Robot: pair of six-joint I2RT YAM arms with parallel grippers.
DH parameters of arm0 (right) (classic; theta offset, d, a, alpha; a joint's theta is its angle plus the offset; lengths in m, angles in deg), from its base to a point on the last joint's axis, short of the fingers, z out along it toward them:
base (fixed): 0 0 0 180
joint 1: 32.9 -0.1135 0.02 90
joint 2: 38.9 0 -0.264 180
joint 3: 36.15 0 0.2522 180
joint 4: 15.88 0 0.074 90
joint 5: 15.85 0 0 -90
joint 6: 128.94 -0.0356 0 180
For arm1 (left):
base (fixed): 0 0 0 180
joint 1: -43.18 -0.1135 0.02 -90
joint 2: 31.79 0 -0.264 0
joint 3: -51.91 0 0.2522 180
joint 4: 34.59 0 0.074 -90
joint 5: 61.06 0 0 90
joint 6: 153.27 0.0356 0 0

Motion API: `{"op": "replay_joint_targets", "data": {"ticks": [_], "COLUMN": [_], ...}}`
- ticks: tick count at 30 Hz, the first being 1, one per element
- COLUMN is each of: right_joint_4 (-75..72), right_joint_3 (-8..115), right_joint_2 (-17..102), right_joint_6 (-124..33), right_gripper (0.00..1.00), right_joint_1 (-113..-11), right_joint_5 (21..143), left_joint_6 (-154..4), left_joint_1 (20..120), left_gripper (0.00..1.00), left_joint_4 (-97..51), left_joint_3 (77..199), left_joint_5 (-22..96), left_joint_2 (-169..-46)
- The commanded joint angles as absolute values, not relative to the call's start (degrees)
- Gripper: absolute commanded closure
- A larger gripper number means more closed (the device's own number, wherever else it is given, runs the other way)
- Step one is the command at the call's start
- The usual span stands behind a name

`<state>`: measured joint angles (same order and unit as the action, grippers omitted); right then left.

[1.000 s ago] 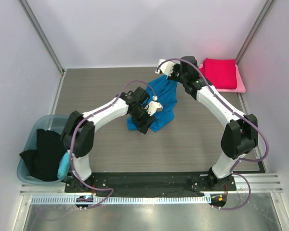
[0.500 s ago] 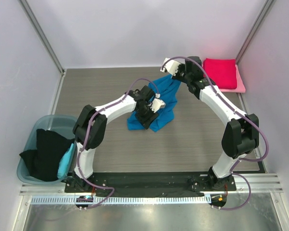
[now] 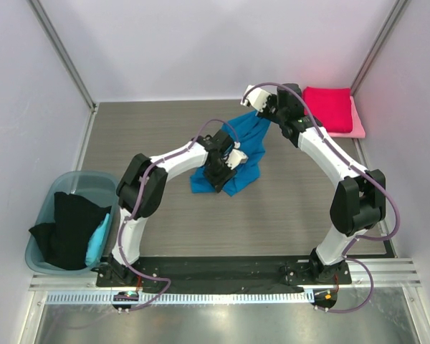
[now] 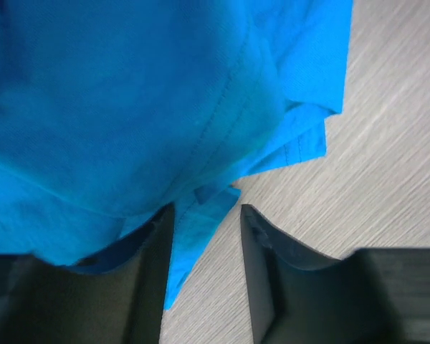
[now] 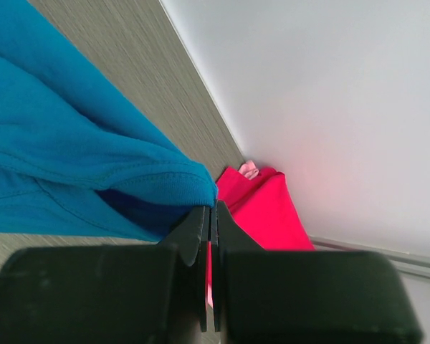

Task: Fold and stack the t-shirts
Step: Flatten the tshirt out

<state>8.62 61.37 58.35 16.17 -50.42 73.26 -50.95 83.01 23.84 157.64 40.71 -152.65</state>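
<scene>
Fingers of the right pincer [image 5: 211,209] are pressed together, clamped on a hem of the blue t-shirt [image 5: 57,143], which drapes away from its tips down to the table [image 3: 143,136]. Just beyond those tips lies the folded crimson t-shirt [image 5: 261,208]. The left pincer [image 4: 206,215] stands partly apart, low over the table. A loose corner of the blue cloth lies in its gap, and the rest is bunched just ahead.

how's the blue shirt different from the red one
The blue shirt is crumpled and unfolded; the red shirt is folded flat. The blue shirt is pinched by the right hand; the red shirt sits untouched in the far right corner on a pink shirt. Both are plain, single-coloured cloth.
</scene>
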Motion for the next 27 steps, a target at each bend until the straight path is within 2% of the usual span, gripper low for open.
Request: {"op": "replay_joint_targets", "data": {"ticks": [1,4,5,9,10,14,15,18,27], "right_joint_4": [5.35,5.27,5.18,5.18,5.09,5.18,5.18,5.09,5.09], "right_joint_3": [61.81,61.81,61.98,62.25,62.33,62.34,62.25,61.81,61.9], "right_joint_2": [56.64,56.73,56.81,56.81,56.73,56.38,56.37,56.37,56.29], "right_joint_6": [15.12,14.77,14.42,13.71,13.71,13.1,12.92,12.3,13.0], "right_gripper": [0.99,0.99,0.99,0.99,0.99,0.99,0.99,0.99,0.99], "right_joint_1": [-50.04,-49.86,-49.69,-49.77,-49.77,-49.77,-49.68,-49.77,-49.68], "right_joint_5": [73.45,73.36,73.44,72.83,72.66,72.3,72.22,72.22,71.43], "left_joint_6": [-50.44,-50.26,-50.09,-48.95,-48.51,-47.19,-47.27,-48.58,-51.66], "left_joint_1": [83.7,83.7,83.7,83.61,83.17,80.89,80.62,81.06,87.39], "left_gripper": [0.62,0.78,0.88,1.0,1.0,1.0,0.95,0.58,0.64], "left_joint_4": [22.94,23.12,23.21,23.56,23.3,22.86,22.77,23.65,19.6], "left_joint_3": [159.54,159.37,158.84,156.56,155.77,152.34,151.72,149.96,152.76], "left_joint_5": [40.11,40.89,41.07,39.67,38.8,37.3,37.47,38.87,31.68], "left_joint_2": [-154.14,-153.88,-153.53,-148.18,-144.16,-134.66,-133.41,-132.43,-145.06]}}
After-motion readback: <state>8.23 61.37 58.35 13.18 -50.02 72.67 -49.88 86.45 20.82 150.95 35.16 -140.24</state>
